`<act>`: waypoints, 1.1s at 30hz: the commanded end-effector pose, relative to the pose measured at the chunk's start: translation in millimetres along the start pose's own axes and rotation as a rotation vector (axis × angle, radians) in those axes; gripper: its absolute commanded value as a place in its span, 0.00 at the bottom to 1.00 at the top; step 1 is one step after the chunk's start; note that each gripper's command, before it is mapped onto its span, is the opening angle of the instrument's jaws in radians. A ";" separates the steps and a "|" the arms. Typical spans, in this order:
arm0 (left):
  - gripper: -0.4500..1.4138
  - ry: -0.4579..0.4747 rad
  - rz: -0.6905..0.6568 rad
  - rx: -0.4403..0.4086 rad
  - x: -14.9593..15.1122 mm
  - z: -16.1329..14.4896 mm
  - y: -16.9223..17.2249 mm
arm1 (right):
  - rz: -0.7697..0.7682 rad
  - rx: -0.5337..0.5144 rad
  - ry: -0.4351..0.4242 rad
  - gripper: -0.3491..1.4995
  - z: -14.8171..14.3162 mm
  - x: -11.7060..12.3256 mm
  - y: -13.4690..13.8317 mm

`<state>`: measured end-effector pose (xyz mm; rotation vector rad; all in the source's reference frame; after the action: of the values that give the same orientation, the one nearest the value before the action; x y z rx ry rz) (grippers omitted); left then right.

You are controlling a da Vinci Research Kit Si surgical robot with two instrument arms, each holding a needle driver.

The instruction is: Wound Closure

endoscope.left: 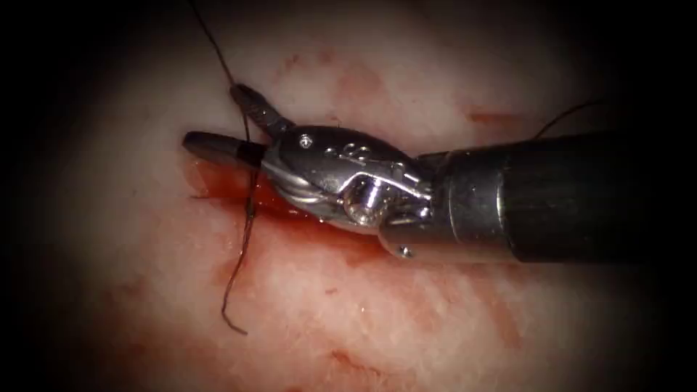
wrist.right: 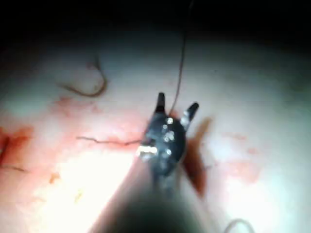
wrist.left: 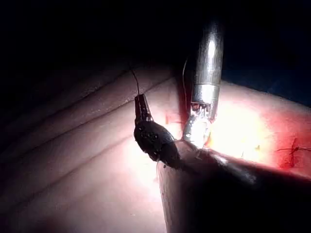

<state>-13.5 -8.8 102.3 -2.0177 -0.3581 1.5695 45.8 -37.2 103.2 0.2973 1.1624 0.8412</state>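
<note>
Right tool (endoscope.left: 232, 120) enters from the right, jaws spread wide around the thread (endoscope.left: 247, 210), gripping nothing | thread runs between the jaws, down across the cut (endoscope.left: 218, 181); loose end on the tissue (endoscope.left: 406, 319) below | left tool (wrist.left: 142, 108) pinches thread | needle: cannot tell

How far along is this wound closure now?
Done: a dark stitch sits in the pale pork tissue. In hand: the left tool grips the thin dark thread; the right tool's open jaws straddle it over the red cut. Left: the thread is not yet cut.
</note>
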 end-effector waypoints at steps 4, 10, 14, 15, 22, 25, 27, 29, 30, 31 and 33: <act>0.00 0.002 0.007 -0.006 -0.1 0.8 0.2 | 0.042 0.040 0.009 0.85 1.4 -0.4 -0.8; 0.00 -0.001 0.009 -0.009 -0.5 0.8 0.0 | 0.042 0.064 0.013 0.85 2.1 -0.4 -2.7; 0.00 -0.001 0.009 -0.011 -0.5 0.8 0.0 | 0.040 0.065 0.012 0.85 2.1 -0.6 -2.8; 0.00 -0.001 0.009 -0.011 -0.5 0.8 0.0 | 0.038 0.066 0.012 0.85 2.2 -0.9 -2.9; 0.00 0.000 0.008 -0.012 -0.4 1.0 0.4 | 0.031 0.070 0.015 0.85 2.7 -1.5 -3.0; 0.00 0.001 0.007 -0.013 -0.2 1.2 0.7 | 0.032 0.064 0.016 0.81 2.6 -1.5 -2.9; 0.00 0.000 0.008 -0.018 -0.4 1.5 0.8 | 0.032 0.066 0.016 0.59 2.5 -1.5 -2.9; 0.00 0.000 0.010 -0.018 -0.6 1.6 0.9 | 0.032 0.069 0.015 0.00 2.3 -1.4 -3.0; 0.00 -0.003 0.011 -0.019 -0.8 1.7 1.0 | 0.038 0.070 0.014 0.00 2.2 -1.4 -3.0; 0.00 -0.005 0.012 -0.020 -0.9 1.8 1.0 | 0.038 0.071 0.014 0.00 2.1 -1.3 -3.0; 0.00 -0.004 0.013 -0.022 -1.1 2.0 1.1 | 0.028 0.072 0.012 0.00 1.8 -1.2 -3.0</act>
<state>-15.3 -9.8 101.6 -2.0359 -0.3669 1.5850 48.0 -39.7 102.8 0.3707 1.2039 0.8292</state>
